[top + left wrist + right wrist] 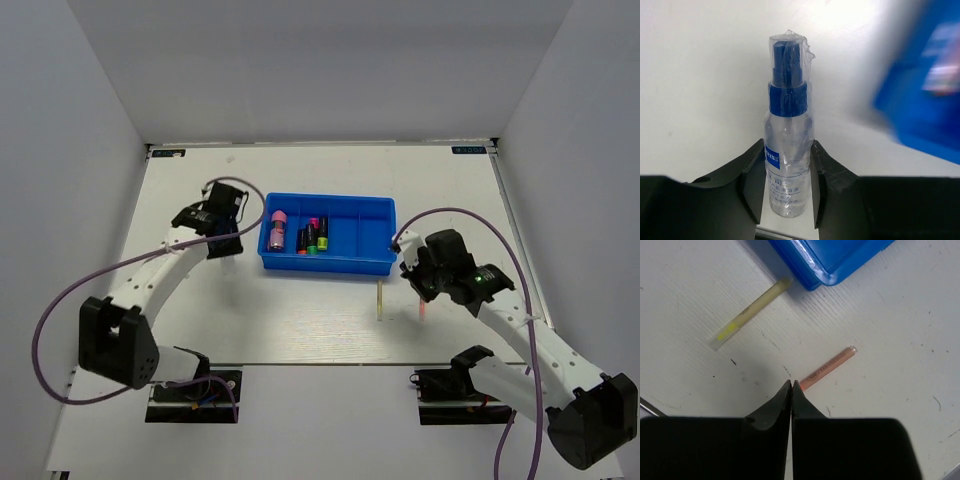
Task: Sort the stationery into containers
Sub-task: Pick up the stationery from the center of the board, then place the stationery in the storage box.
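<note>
**Two sticks outside the tray, a bottle in the left gripper**

Several highlighters [312, 237] lie in the second compartment from the left of the blue tray [325, 268]. A pale stick [747, 315] and a reddish stick [827, 368] lie on the tabletop [300, 320] near its front right corner. The right gripper [791, 385] has its fingers pressed together, with the tips well above the reddish stick. The left gripper [787, 165], left of the tray, is clamped on a clear spray bottle [787, 115] with a blue cap.

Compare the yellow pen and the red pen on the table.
The yellow pen is pale with a bright patch; the red pen is salmon-pink. The yellow pen's far end nears the blue tray; the red pen's near end lies well below the shut right gripper. Both lie flat, outside the tray.
</note>
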`<move>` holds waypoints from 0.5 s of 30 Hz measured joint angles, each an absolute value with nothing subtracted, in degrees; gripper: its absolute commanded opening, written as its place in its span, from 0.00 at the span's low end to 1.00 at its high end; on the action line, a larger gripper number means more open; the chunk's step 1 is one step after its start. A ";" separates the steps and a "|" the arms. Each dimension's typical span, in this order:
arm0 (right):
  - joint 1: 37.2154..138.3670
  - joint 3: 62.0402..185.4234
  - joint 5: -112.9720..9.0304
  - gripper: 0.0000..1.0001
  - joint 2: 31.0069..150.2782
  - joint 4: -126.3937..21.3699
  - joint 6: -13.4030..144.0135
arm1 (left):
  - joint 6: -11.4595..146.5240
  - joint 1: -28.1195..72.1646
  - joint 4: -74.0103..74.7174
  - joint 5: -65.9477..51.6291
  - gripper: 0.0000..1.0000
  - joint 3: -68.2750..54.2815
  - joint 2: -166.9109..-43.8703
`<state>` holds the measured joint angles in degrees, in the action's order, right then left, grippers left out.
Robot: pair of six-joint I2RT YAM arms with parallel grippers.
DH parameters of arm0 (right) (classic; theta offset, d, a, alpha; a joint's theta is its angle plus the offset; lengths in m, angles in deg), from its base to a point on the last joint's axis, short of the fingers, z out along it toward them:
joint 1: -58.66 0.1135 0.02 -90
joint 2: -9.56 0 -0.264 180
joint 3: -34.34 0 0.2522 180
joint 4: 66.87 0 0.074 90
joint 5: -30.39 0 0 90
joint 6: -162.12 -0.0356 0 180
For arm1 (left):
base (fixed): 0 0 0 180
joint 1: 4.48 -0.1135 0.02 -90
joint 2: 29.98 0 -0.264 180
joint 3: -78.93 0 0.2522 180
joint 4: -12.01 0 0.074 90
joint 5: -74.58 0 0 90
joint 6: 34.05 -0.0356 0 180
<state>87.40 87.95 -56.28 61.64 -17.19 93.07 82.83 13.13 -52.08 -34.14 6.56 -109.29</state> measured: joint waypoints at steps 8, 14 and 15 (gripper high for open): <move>87.37 87.95 -63.36 0.48 63.06 -18.26 89.86 | 84.49 28.17 -48.34 -26.40 0.00 -12.80 -111.13; 87.24 87.95 -68.58 0.48 64.04 -19.59 87.85 | 84.90 34.48 -44.88 -21.66 0.00 -27.86 -130.76; 87.22 87.95 -69.00 0.48 64.17 -19.72 87.61 | 84.90 35.31 -44.62 -21.27 0.00 -30.00 -133.84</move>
<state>87.22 87.95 -69.00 64.17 -19.72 87.61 84.90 35.31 -44.62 -21.27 -30.00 -133.84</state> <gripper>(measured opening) 0.482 0.454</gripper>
